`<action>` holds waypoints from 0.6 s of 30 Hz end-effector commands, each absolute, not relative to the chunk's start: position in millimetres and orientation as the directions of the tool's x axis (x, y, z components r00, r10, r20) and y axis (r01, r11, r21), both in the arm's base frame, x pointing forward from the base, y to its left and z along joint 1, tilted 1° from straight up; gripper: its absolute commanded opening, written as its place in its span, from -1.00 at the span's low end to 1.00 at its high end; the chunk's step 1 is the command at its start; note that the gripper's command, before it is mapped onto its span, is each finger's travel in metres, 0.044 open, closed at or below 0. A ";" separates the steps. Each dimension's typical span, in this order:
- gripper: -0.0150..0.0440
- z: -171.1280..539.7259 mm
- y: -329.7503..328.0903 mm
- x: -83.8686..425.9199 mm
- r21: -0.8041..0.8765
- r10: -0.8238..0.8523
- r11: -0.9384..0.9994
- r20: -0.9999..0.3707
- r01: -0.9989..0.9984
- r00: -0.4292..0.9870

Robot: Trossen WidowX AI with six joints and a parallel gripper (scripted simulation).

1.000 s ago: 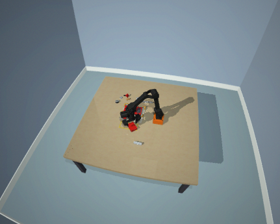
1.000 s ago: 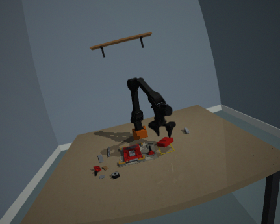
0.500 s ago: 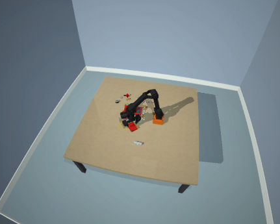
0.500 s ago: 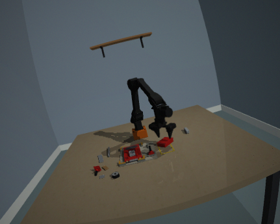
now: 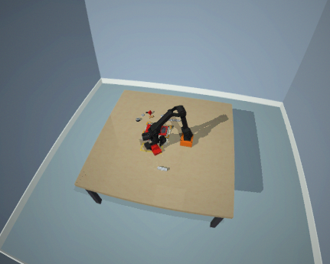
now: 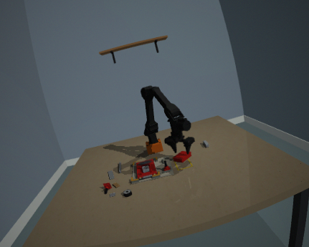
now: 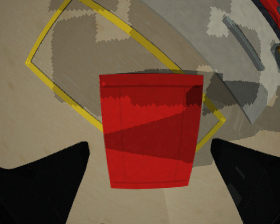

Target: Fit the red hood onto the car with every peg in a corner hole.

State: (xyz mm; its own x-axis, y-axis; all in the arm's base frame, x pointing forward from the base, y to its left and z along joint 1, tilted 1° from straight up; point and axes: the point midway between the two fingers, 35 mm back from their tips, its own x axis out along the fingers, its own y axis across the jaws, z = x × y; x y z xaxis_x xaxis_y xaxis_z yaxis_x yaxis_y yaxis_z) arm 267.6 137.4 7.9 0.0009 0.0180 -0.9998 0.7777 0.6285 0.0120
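Observation:
The red hood point(image 5: 156, 150) point(image 6: 183, 157) point(image 7: 150, 130) lies at the yellow outline point(image 7: 65, 95) on the table, flat roof up, partly over the outline. My gripper point(image 6: 182, 152) point(image 7: 152, 147) is open and empty, pointing down just above the hood. In the wrist view one finger stands on each side of the hood's lower half, with a gap on both sides. The red chassis point(image 5: 165, 129) point(image 6: 140, 172) sits in its jig beside the hood, with the grey engine block point(image 6: 145, 169) in its middle. The pegs are too small to tell, and the hood's corner holes are not visible.
A small red and black part point(image 6: 166, 167) stands between chassis and hood. A grey part point(image 5: 163, 168) point(image 6: 206, 144) lies beyond the hood. A wheel point(image 5: 138, 119) point(image 6: 127, 192) and several small parts lie past the chassis. The arm's orange base point(image 5: 186, 141) point(image 6: 154, 147) is nearby.

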 end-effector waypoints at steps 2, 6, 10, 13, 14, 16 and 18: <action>1.00 4.6 136.9 267.5 0.011 0.014 0.626 -1.000 0.780 0.003; 1.00 3.8 136.9 267.5 0.011 0.014 0.626 -1.000 0.780 0.003; 1.00 1.9 136.9 267.6 0.011 0.014 0.626 -1.000 0.780 0.003; 1.00 0.4 137.0 267.6 0.011 0.014 0.626 -1.000 0.780 0.003; 1.00 -0.1 137.0 267.6 0.011 0.014 0.626 -1.000 0.780 0.003; 1.00 -1.2 137.0 267.6 0.011 0.014 0.626 -1.000 0.780 0.003; 1.00 -2.2 137.0 267.6 0.011 0.014 0.626 -1.000 0.780 0.003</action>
State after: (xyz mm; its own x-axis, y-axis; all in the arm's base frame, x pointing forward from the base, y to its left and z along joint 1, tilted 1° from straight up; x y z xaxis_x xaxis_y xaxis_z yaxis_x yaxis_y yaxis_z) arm 267.4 137.6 -0.5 0.0003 0.0177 -0.9998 0.7777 0.6285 0.0114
